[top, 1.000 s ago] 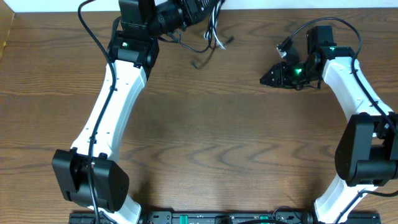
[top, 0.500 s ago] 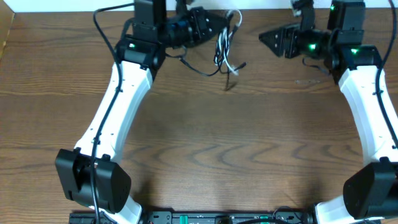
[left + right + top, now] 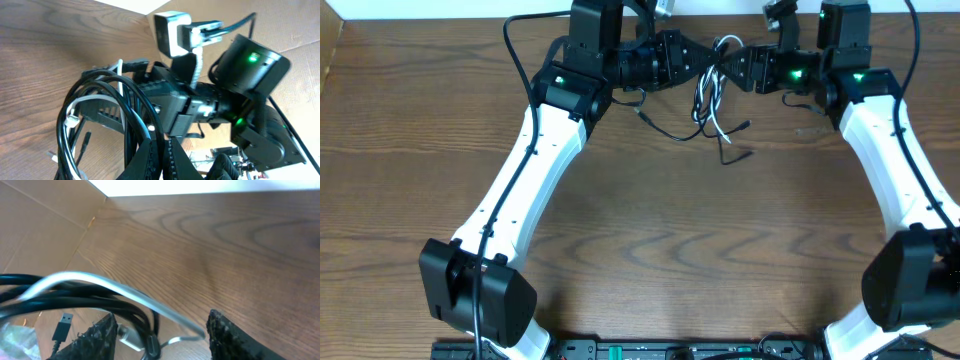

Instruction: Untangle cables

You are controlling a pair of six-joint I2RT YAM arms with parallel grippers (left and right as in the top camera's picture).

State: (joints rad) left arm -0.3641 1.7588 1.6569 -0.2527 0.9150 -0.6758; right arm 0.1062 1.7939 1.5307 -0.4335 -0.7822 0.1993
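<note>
Two arms meet over the far middle of the table [image 3: 650,230]. The left arm rises from the table's near edge and stretches diagonally to its far edge, wrist bent inward; the right arm climbs from the near edge on its own side, then folds at the wrist toward the table's middle. The cables [image 3: 712,92] hang as a loose bundle of loops between the two wrists at the table's far edge, with plug ends dangling above the wood below. The left end effector [image 3: 697,60] is clenched on the bundle. The left wrist view shows this grip: the closed fingers [image 3: 150,157] pinch the black cord [image 3: 67,107] where its loops gather, with the right arm's wrist just behind. The right end effector [image 3: 738,68] is released. Only the right wrist view shows its fingers [image 3: 97,337] standing well apart, the white cord [image 3: 70,273] arching across the gap above black strands and a flat plug [image 3: 62,325] dangling over the table.
</note>
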